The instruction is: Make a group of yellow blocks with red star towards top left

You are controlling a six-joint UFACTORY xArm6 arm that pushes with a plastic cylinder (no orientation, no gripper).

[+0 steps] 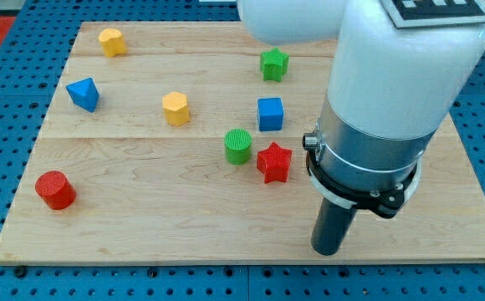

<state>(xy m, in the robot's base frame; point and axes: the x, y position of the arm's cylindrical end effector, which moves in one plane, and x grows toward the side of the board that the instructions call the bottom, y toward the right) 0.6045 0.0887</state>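
The red star (274,162) lies right of the board's middle. A yellow hexagonal block (176,109) sits left of centre. Another yellow block (112,41) sits near the view's top left corner. My tip (327,250) rests on the board near the view's bottom edge, below and to the right of the red star, apart from it. It touches no block.
A green cylinder (237,145) stands just left of the red star. A blue cube (270,114) lies above the star, a green star (273,63) further up. A blue triangular block (84,94) is at left. A red cylinder (55,190) is at lower left. The wooden board (142,226) ends close below my tip.
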